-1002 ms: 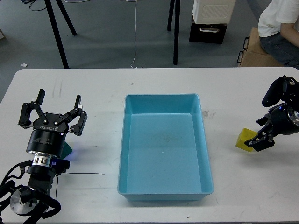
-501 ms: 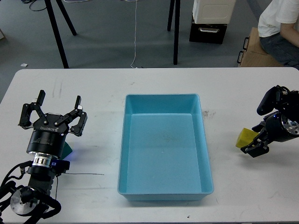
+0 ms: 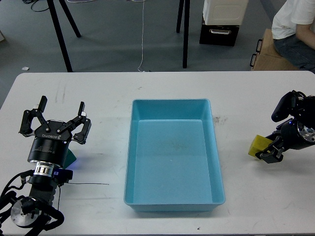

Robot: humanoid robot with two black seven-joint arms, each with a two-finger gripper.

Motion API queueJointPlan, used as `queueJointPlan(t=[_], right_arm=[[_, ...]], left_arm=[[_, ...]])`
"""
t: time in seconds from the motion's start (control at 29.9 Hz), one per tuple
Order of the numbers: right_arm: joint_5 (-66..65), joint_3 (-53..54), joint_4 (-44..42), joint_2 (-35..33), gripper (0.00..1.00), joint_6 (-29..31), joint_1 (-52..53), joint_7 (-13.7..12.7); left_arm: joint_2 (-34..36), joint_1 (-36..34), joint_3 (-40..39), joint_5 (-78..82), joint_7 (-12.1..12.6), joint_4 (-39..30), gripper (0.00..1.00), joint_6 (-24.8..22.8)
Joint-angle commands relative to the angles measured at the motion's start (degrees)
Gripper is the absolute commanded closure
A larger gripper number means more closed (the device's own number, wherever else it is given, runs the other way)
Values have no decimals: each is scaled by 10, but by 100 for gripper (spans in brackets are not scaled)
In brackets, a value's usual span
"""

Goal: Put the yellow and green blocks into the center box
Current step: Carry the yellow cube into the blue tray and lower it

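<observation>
The blue box (image 3: 173, 196) sits in the middle of the white table, with nothing in it. My right gripper (image 3: 268, 151) is at the right side of the table, shut on the yellow block (image 3: 257, 146), which sits tilted at its tip, right of the box. My left gripper (image 3: 55, 119) is open at the left, its fingers spread above the table. The green block (image 3: 72, 157) lies on the table, mostly hidden behind my left wrist; only a teal corner shows.
A thin black cable (image 3: 88, 183) lies on the table beside my left arm. A person (image 3: 295, 29) sits beyond the table's far right corner, by a cardboard box (image 3: 269, 51). Black stand legs (image 3: 61, 37) rise behind the table.
My right gripper has shifted slightly left and the yellow block has stayed in about the same place. My left arm has not moved.
</observation>
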Motion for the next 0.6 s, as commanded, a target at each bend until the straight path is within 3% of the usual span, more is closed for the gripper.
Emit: queueJointPlan(t=[0.0, 0.17, 0.43, 0.57], right_arm=[[-2, 2, -1, 4, 73, 1, 11, 0], [1, 8, 10, 4, 80, 0, 87, 0], [11, 57, 96, 7, 81, 4, 205, 0], [47, 46, 112, 54, 81, 8, 257, 0]], left_arm=[[0, 0, -1, 0, 0, 0, 0, 0], [1, 0, -2, 0, 0, 0, 0, 0], [1, -1, -2, 0, 0, 0, 0, 1], [4, -1, -3, 0, 0, 0, 0, 1]])
